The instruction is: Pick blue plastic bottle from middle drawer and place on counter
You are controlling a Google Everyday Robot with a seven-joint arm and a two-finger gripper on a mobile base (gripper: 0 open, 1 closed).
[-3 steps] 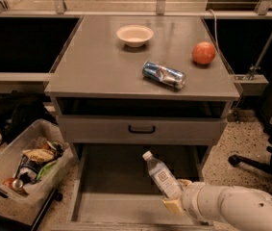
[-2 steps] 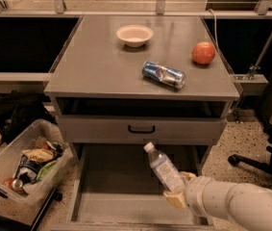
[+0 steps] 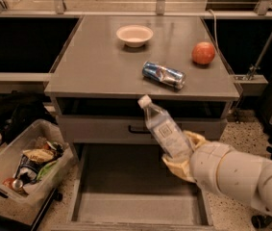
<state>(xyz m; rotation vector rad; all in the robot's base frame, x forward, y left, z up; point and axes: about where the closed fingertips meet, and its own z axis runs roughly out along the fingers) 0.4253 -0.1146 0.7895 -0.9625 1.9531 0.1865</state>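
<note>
The flat grey desk top (image 3: 97, 66) is showing open room along its left half. The wide grey middle drawer box (image 3: 126, 201) is lying open below. The pale end effector (image 3: 182, 154) is grasping the clear bluish plastic bottle (image 3: 164, 129) above it, long axis tilting, white cap pointing up-left near the desk's front edge.

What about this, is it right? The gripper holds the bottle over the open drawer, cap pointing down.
Not quite. The camera view shows the gripper holding the blue plastic bottle over the open middle drawer, but its cap points up.
</note>
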